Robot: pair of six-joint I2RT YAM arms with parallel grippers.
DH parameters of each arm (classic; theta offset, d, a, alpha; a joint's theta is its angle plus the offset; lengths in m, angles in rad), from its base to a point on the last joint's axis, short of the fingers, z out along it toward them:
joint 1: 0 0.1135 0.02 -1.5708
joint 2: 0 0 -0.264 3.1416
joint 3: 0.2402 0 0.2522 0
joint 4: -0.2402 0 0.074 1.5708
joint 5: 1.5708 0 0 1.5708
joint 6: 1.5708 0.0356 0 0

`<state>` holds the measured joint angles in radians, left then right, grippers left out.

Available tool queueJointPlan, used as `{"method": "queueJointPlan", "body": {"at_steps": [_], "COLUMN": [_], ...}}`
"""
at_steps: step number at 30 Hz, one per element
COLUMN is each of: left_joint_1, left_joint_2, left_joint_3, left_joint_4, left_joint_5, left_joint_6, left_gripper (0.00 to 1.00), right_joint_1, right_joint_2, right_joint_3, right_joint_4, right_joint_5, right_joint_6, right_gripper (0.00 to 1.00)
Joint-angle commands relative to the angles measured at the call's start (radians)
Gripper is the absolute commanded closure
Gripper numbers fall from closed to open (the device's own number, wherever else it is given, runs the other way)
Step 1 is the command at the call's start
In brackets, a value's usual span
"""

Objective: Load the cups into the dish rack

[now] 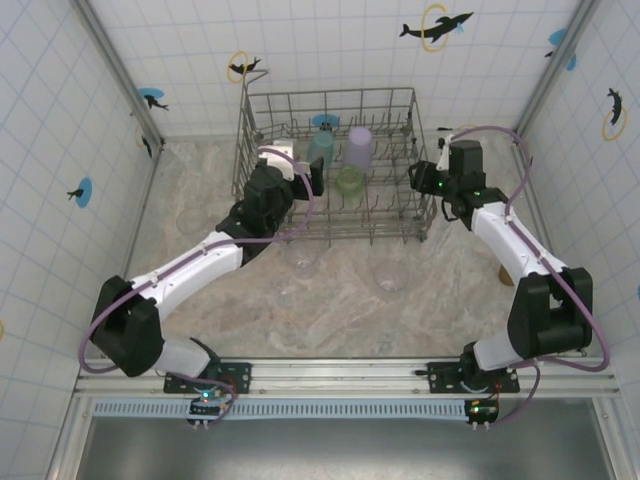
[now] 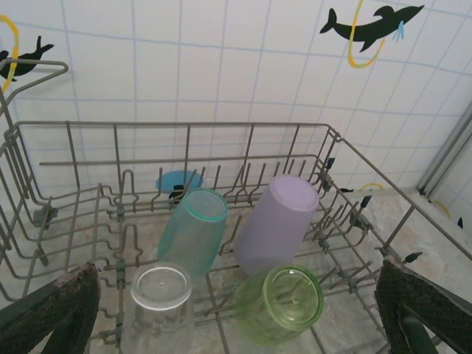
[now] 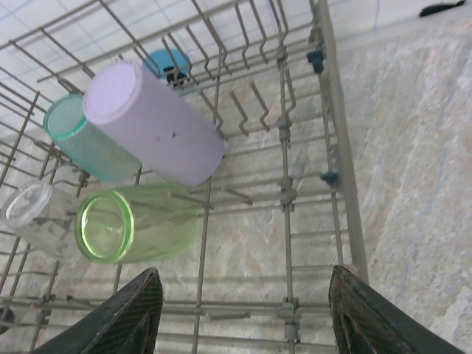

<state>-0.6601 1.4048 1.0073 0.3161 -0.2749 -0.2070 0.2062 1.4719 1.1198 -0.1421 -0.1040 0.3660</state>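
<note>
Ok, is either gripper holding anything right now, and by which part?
Nothing is held. The left gripper and right gripper are both open over the dish rack; the clear cup stands free.

**Cups Slip From Sight at the Rack's Edges**

Seen from overhead, the left arm (image 1: 200, 262) covers the near-left corner of the dish rack (image 1: 400, 110), and the right arm (image 1: 515, 250) hides all but a sliver of an amber-brown cup (image 1: 505, 273). Clear cups (image 1: 392, 276) on the table (image 1: 450, 300) read as faint rings, their count uncertain. From the left wrist, a clear cup (image 2: 158, 302) in the rack runs off the bottom edge, as do both fingers (image 2: 55, 310). From the right wrist, the lavender cup (image 3: 151, 125) masks part of the teal cup (image 3: 92, 151).
</note>
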Motion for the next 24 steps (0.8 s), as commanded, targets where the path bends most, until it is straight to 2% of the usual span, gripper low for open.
{"method": "queueJointPlan", "body": {"at_steps": [1, 5, 9, 24], "left_joint_1": [0.013, 0.014, 0.017, 0.029], "left_joint_2": [-0.053, -0.100, -0.130, -0.193], "left_joint_3": [-0.022, -0.079, -0.099, -0.162], "left_joint_4": [-0.031, -0.026, -0.042, -0.076], "left_joint_5": [-0.021, -0.017, -0.030, -0.036], "left_joint_6": [0.006, -0.001, 0.001, -0.041], "left_gripper": [0.02, 0.02, 0.02, 0.02], "right_joint_1": [-0.011, -0.035, -0.027, 0.105], "right_joint_2": [-0.010, 0.049, 0.087, 0.200], "right_joint_3": [0.047, 0.075, 0.080, 0.124], "right_joint_4": [-0.076, -0.132, -0.109, -0.035], "right_joint_5": [0.066, 0.085, 0.057, 0.055], "right_joint_6": [-0.014, 0.000, 0.013, 0.039], "right_gripper": [0.38, 0.38, 0.39, 0.40]}}
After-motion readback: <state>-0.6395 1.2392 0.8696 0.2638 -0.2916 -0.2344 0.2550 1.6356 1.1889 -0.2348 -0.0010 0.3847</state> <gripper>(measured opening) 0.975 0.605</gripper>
